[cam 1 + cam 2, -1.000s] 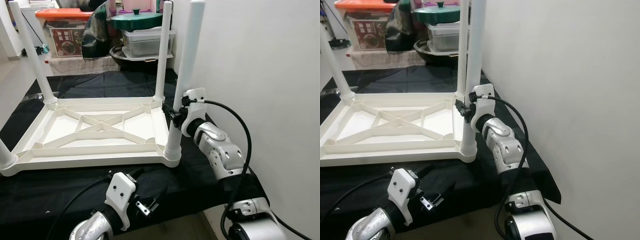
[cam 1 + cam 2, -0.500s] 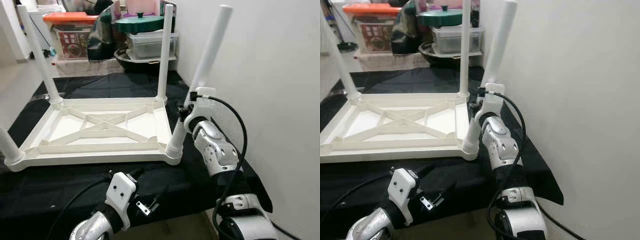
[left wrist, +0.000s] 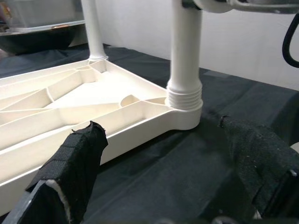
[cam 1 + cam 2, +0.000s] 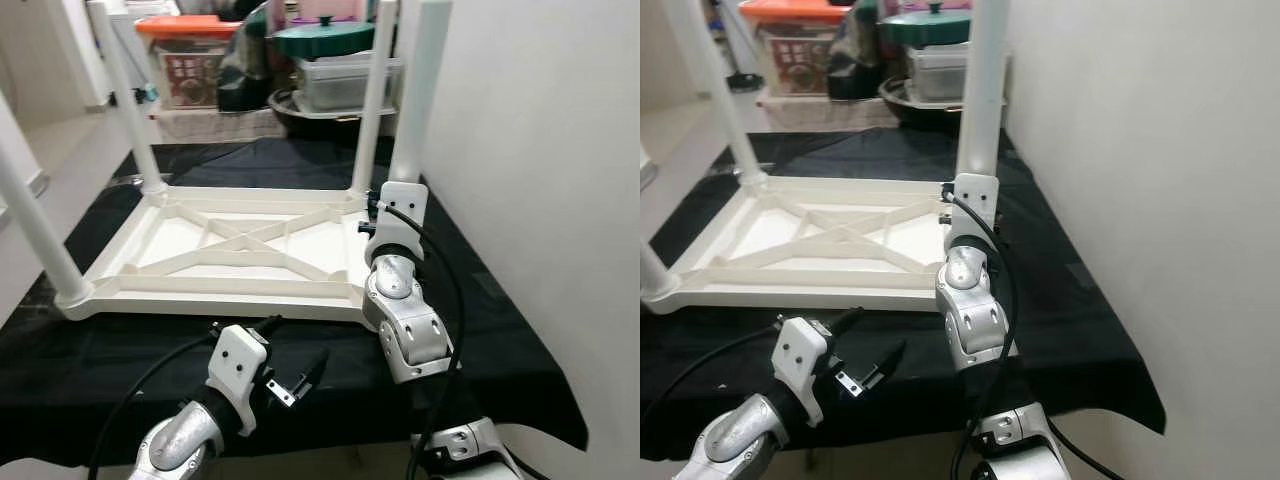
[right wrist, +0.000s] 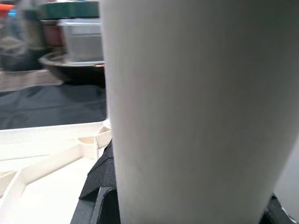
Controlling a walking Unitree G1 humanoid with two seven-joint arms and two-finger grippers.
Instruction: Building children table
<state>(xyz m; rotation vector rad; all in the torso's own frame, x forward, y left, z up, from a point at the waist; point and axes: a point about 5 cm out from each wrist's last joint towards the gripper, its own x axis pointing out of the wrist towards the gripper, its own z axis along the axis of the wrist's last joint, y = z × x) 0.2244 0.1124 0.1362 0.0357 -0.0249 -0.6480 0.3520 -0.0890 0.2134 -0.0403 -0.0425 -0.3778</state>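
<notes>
Children's table (image 4: 235,250), white plastic and turned upside down, lay with its top flat on a black cloth (image 4: 480,320) that covered the desk, its ribbed underside facing up. Four white legs stood up from its corners: one at the far left corner (image 4: 125,95), one at the far right (image 4: 372,95), one at the near left (image 4: 35,235), and the near right leg (image 4: 418,95) upright beside the white wall (image 4: 540,150). The table's right edge ran close to the right edge of the desk, with a strip of cloth between it and the wall.

The right gripper (image 5: 100,186) was closed around the near right leg, low on the shaft just above the corner socket; in the right wrist view the leg filled most of the frame with a black finger (image 5: 98,175) pressed against its side. In the head view the silver right arm (image 4: 405,320) reached up over the near edge of the desk to that leg.

The left gripper (image 3: 163,154) hovered low over the cloth at the near edge of the desk, in front of the table's near rail, its padded fingers (image 3: 77,154) spread wide and holding nothing. Between them, further off, the near right leg stood in its threaded collar (image 3: 184,98).

Beyond the far edge of the desk stood an orange-lidded box (image 4: 190,60), a green-lidded pot (image 4: 325,38) and a clear container (image 4: 340,80).
</notes>
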